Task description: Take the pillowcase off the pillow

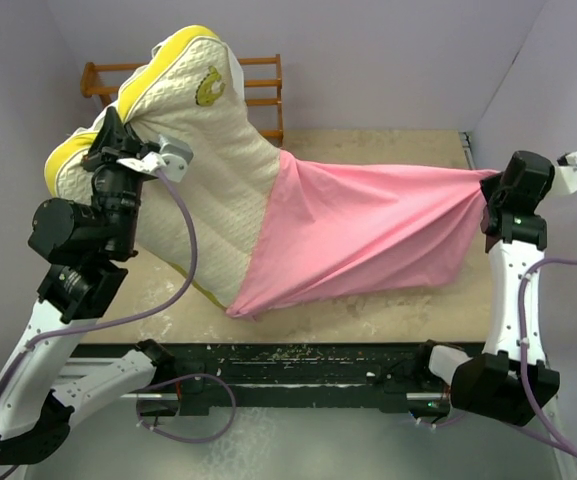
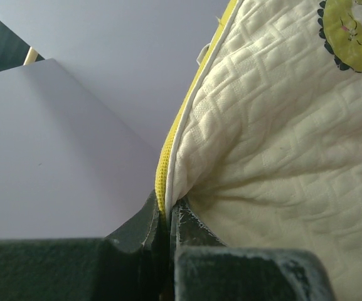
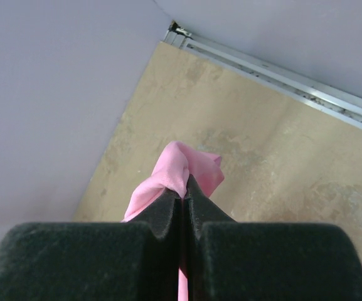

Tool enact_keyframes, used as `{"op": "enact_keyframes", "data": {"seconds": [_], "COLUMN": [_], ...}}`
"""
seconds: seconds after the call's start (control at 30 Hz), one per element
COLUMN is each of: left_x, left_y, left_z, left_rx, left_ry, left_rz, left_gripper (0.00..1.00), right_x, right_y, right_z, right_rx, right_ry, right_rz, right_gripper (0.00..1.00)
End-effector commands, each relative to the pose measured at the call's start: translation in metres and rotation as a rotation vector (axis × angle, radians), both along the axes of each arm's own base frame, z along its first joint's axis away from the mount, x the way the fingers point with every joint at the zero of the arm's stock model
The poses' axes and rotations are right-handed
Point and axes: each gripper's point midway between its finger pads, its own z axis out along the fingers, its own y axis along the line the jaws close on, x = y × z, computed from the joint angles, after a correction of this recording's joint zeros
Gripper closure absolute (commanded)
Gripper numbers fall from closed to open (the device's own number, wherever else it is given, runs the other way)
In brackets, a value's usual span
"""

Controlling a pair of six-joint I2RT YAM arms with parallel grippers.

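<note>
Presently: left gripper (image 2: 168,213) clamped on yellow edge of pillow (image 1: 213,190), held up at left. Right gripper (image 3: 184,195) pinching bunched corner of pillowcase (image 1: 368,230), stretched taut above table (image 1: 418,310), sheathing pillow's lower end.

We see the pillow (image 1: 218,170) as cream quilted cloth, matt and bumpy, with a yellow cloth edging. Right of the pillow, the pillowcase (image 1: 358,235) is thin, smooth pink cloth. Beneath the pillow, the table (image 1: 398,310) looks beige, mottled and matt. Behind the pillow stands a reddish-brown wooden rack (image 1: 279,95). The left gripper (image 2: 168,212) has dark matt fingers (image 2: 199,238), scuffed with pale specks.
</note>
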Motion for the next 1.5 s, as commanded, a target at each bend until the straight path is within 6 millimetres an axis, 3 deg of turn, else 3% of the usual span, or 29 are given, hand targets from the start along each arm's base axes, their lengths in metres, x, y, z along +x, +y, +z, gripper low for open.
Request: {"op": "enact_keyframes", "data": {"seconds": [0.0,0.07,0.1,0.17,0.23,0.3,0.37,0.43,0.6,0.73,0.83,0.93,1.0,1.1,1.3,1.4,1.47], "left_x": [-0.03,-0.026,-0.025,-0.022,-0.017,-0.011,-0.007,-0.009,-0.005,-0.008,-0.013,-0.024,-0.032,-0.044,-0.068,-0.069,-0.067], "left_y": [0.027,0.016,0.008,-0.019,-0.037,-0.05,-0.062,-0.077,-0.088,-0.087,-0.078,-0.064,-0.056,-0.046,-0.012,-0.008,-0.009], "left_z": [0.044,0.029,0.023,0.003,-0.007,-0.007,-0.004,0.0,-0.001,-0.004,0.001,0.02,0.033,0.054,0.114,0.123,0.122], "left_rx": [-0.072,-0.052,-0.054,-0.026,-0.026,-0.028,-0.008,0.024,0.042,0.035,0.025,0.014,0.013,0.003,-0.066,-0.091,-0.098], "left_ry": [-0.189,-0.134,-0.1,0.001,0.037,0.057,0.064,0.065,0.087,0.089,0.066,-0.01,-0.06,-0.123,-0.343,-0.366,-0.356], "left_rz": [0.065,0.0,-0.053,-0.203,-0.288,-0.335,-0.377,-0.449,-0.486,-0.493,-0.469,-0.433,-0.413,-0.396,-0.281,-0.267,-0.273], "left_gripper": [1.0,1.0,1.0,1.0,1.0,1.0,1.0,1.0,1.0,1.0,1.0,1.0,1.0,1.0,1.0,1.0,1.0], "right_x": [-0.005,0.003,0.012,0.043,0.056,0.066,0.066,0.066,0.068,0.071,0.07,0.068,0.069,0.074,0.085,0.082,0.076], "right_y": [-0.023,-0.017,-0.013,0.027,0.07,0.115,0.145,0.17,0.254,0.305,0.322,0.34,0.356,0.368,0.373,0.373,0.376], "right_z": [0.032,0.029,0.038,0.036,0.023,0.022,0.011,0.0,-0.022,-0.067,-0.087,-0.09,-0.08,-0.096,-0.168,-0.202,-0.226], "right_rx": [-0.037,-0.037,-0.089,-0.136,-0.202,-0.281,-0.303,-0.301,-0.355,-0.487,-0.593,-0.643,-0.684,-0.724,-0.535,-0.362,-0.247], "right_ry": [-0.055,-0.055,-0.08,-0.085,0.023,0.017,0.027,0.026,-0.029,0.062,0.038,-0.07,-0.164,-0.161,0.077,0.143,0.18], "right_rz": [-0.113,-0.055,-0.005,0.198,0.293,0.404,0.464,0.545,0.89,1.129,1.249,1.351,1.42,1.499,1.49,1.421,1.39], "right_gripper": [1.0,1.0,1.0,0.84,0.73,0.57,0.4,0.31,0.21,0.16,0.13,0.11,0.11,0.12,0.16,0.19,0.28]}}
